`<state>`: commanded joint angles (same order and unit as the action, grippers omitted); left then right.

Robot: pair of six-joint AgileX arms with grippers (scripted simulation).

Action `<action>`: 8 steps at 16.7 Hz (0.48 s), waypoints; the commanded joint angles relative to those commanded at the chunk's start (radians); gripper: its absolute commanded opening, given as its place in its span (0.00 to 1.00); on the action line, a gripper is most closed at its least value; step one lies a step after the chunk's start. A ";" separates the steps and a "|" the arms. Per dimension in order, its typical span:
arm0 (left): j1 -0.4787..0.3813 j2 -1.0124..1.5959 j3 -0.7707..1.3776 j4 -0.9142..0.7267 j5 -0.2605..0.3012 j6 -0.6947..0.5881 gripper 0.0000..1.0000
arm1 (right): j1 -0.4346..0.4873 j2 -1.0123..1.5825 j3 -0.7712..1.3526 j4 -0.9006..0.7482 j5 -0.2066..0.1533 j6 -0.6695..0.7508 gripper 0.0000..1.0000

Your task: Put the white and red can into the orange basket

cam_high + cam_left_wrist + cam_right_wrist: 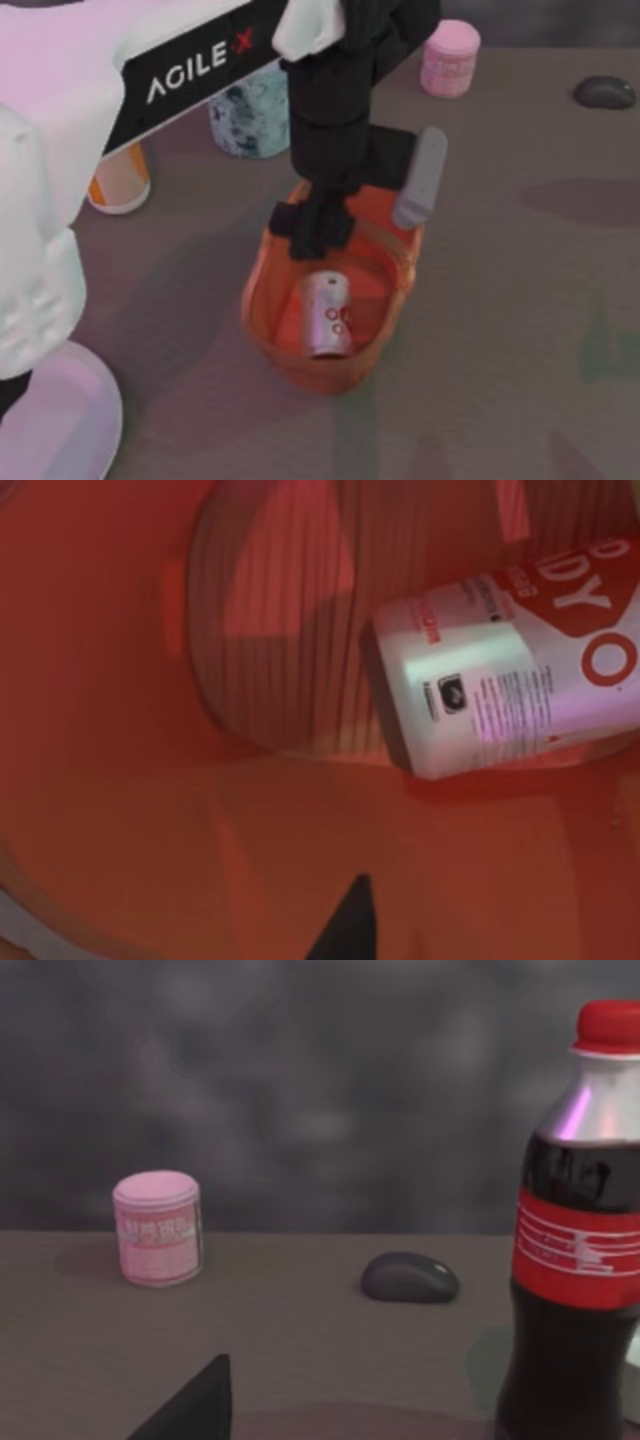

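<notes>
Can (328, 315) lay in the basket (262, 322); left pincer (318, 236) above, grip unclear, could snag the rim lifting out

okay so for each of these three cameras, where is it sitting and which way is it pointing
Top view: above the table, looking down on the orange basket, the left arm reaching over it.
Left wrist view: on the left arm, looking into the basket at the white and red can; one dark tip of the left tool shows.
Right wrist view: on the right arm, low, facing the pink jar, dark mouse and cola bottle.
Top and left wrist share the can.
</notes>
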<state>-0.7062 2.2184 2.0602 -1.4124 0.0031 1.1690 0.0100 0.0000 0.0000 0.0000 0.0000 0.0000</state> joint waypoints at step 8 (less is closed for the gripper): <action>0.000 0.000 0.000 0.000 0.000 0.000 0.00 | 0.000 0.000 0.000 0.000 0.000 0.000 1.00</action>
<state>-0.7062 2.2184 2.0602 -1.4124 0.0031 1.1690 0.0100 0.0000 0.0000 0.0000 0.0000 0.0000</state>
